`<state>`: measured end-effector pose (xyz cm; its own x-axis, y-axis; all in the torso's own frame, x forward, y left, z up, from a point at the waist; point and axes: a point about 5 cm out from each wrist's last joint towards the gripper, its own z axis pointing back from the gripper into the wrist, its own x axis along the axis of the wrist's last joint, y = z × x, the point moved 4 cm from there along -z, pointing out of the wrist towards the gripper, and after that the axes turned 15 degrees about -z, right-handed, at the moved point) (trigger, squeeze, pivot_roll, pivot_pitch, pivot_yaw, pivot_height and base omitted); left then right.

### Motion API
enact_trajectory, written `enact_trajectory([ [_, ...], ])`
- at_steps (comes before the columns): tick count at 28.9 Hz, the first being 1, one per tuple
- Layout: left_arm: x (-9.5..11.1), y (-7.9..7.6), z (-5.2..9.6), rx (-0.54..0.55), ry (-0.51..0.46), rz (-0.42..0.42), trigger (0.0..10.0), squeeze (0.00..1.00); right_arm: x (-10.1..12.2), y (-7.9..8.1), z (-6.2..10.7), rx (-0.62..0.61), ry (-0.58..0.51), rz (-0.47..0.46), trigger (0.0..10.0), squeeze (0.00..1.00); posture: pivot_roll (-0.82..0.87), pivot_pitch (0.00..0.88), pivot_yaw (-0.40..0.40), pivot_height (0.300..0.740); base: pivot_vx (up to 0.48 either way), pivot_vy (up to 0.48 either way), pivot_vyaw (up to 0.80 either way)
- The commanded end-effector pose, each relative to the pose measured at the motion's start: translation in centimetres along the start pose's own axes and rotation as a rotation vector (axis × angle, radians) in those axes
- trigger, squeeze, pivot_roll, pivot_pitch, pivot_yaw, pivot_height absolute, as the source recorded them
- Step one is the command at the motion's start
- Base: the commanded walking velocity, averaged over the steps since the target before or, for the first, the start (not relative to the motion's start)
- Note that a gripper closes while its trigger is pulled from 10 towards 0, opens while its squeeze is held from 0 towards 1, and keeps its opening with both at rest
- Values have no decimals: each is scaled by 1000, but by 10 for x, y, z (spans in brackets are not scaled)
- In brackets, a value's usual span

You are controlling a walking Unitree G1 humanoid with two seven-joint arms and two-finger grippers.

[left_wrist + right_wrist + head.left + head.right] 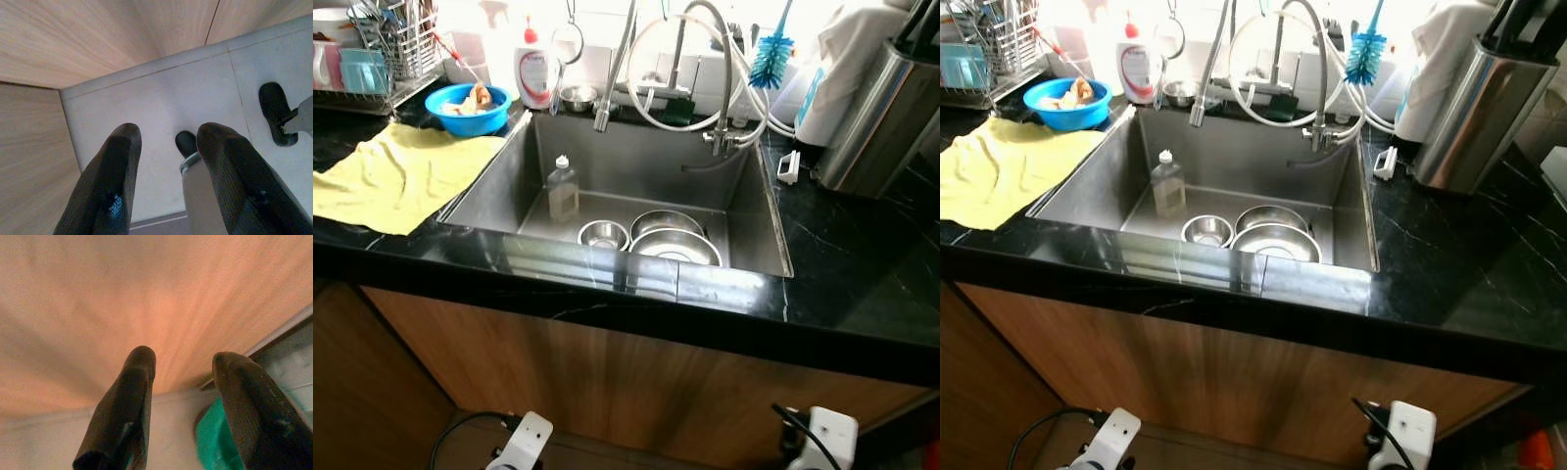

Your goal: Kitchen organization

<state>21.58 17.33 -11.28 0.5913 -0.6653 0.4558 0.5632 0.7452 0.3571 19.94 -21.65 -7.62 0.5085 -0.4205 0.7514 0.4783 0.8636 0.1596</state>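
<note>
I see both arms hanging low before the wood-grain cabinet. Left gripper (164, 147) fingers spread wide; right gripper (183, 374) likewise. Far above them, three round steel bowls (674, 245) sit in the steel sink (754, 225).

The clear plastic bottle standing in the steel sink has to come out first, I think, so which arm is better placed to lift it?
Probably the left. The clear plastic bottle stands in the steel sink's left half, nearer that arm; both arms hang low by the wooden cabinet front, jaws open.
</note>
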Motion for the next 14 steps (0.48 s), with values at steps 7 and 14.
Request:
enact_trajectory([
  [7, -4, -1, 0, 2, 14, -12, 10000, 0, -29, 7, -16, 49, 148, 57, 10000, 0, -134, 4, -76, 740, 0, 0, 0],
  [14, -10, 1, 1, 52, 45, 119, 10000, 0, -51, 6, -12, 51, 239, 72, 10000, 0, -125, 3, -80, 740, 0, 0, 0],
])
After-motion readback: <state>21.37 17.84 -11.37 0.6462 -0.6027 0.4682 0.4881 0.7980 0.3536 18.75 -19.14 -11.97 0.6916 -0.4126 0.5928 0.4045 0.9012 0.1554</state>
